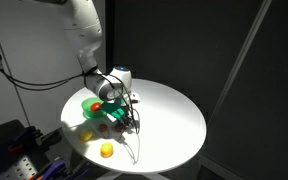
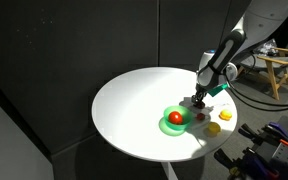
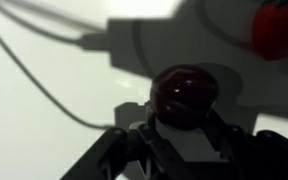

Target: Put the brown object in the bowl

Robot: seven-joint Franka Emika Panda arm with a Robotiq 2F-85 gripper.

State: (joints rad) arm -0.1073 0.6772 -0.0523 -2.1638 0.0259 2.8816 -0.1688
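Note:
In the wrist view the brown object (image 3: 184, 88), a dark glossy roundish lump, sits between my fingers, which come in from the bottom edge. My gripper (image 3: 184, 118) is shut on it, low over the white table. In both exterior views the gripper (image 2: 197, 100) (image 1: 122, 114) stands right beside the green bowl (image 2: 165, 125) (image 1: 87, 106). A red piece (image 2: 175, 118) lies inside the bowl. In the exterior views the fingers partly hide the brown object.
On the round white table (image 2: 134, 100), a small red piece (image 2: 201, 117) and two yellow pieces (image 2: 225, 115) (image 2: 213, 128) lie near the rim, close to the gripper. A thin cable (image 3: 44, 85) trails over the tabletop. Dark wall panels stand behind the table.

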